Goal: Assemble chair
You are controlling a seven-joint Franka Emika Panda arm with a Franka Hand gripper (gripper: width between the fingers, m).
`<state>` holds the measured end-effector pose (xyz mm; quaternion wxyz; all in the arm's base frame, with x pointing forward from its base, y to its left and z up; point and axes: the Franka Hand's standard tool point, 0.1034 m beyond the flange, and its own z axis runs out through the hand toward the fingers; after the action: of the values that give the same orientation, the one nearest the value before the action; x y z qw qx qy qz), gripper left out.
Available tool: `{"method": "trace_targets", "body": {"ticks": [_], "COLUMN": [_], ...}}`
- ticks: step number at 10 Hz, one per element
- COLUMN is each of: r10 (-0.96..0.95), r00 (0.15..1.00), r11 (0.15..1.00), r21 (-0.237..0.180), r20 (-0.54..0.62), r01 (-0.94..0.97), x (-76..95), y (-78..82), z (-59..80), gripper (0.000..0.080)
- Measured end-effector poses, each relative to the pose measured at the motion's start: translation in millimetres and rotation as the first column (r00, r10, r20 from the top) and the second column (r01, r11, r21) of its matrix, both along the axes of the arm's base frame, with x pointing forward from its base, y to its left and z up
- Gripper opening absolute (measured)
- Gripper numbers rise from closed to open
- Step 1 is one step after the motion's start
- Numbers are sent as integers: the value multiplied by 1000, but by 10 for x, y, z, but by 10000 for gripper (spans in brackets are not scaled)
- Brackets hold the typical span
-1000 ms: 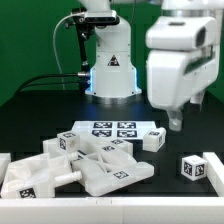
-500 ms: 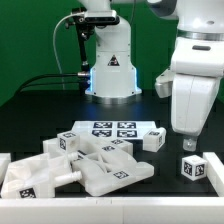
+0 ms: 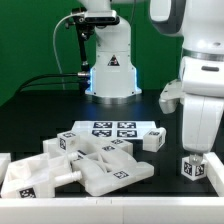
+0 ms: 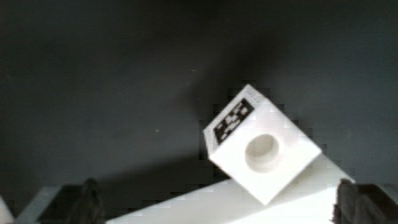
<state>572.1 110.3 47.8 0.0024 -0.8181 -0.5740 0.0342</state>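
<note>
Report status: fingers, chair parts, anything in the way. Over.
Fingers open, empty, poised over the lone white block. Remaining chair parts heaped beside the marker board, exterior view's left. Nothing between fingers and block.

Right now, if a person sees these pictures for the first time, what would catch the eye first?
The big white gripper stands out first: it hangs open just above a small tagged white block at the exterior view's right. Next comes the heap of chunky white chair parts at that view's lower left, with the marker board beyond it. The wrist view shows a round hole in the block.
</note>
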Motion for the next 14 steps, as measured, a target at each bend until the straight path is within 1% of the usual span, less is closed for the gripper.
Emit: {"method": "trace_targets", "body": {"ticks": [2,6,7,9,10,11,12,14], "r10": [-4,-7,-9,-10,-10,-10,-10,-10], "r00": [1000,1000,1000,1000,1000,1000,1000,1000], "r11": [1000,1000,1000,1000,1000,1000,1000,1000], "r21": [4,13,14,14,14,14,14,12], "r20": [-8,-16,-18,-19,-19,-19,-19,-20], "r01": [4,7,9,10,10,10,10,10], "x": [-60,-119,-132,-134,-134,-134,-132,-135], "y": [14,-3,-16,-19,-20,-20,-20,-30], "z": [-125,-345,-381,-383,-383,-383,-382,-370], "gripper": [650,650,650,650,554,554,389,392]}}
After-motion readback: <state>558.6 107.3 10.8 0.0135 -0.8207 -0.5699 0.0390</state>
